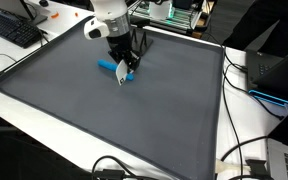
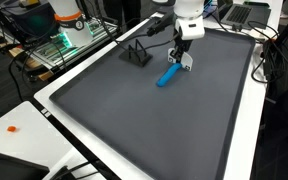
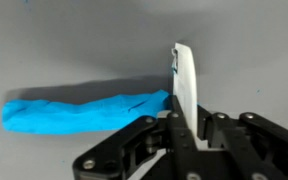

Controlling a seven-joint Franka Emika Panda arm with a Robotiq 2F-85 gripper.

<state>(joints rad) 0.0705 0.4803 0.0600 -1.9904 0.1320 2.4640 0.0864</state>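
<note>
My gripper (image 1: pixel 121 66) (image 2: pixel 184 60) is low over the far part of a dark grey mat (image 1: pixel 114 120) (image 2: pixel 154 120). In the wrist view the gripper (image 3: pixel 184 122) is shut on a thin white flat piece (image 3: pixel 184 80) that stands up between the fingers. A blue crumpled, elongated thing (image 3: pixel 79 110) lies on the mat with one end touching the white piece. It shows beside the fingers in both exterior views (image 1: pixel 107 66) (image 2: pixel 168 76). What the white piece is cannot be told.
A small black stand (image 2: pixel 136 54) sits on the mat near the gripper. A keyboard (image 1: pixel 12 30) lies on the white table. A laptop (image 1: pixel 274 70) and cables (image 1: pixel 246 150) are off the mat's side. A small orange item (image 2: pixel 12 128) lies on the table.
</note>
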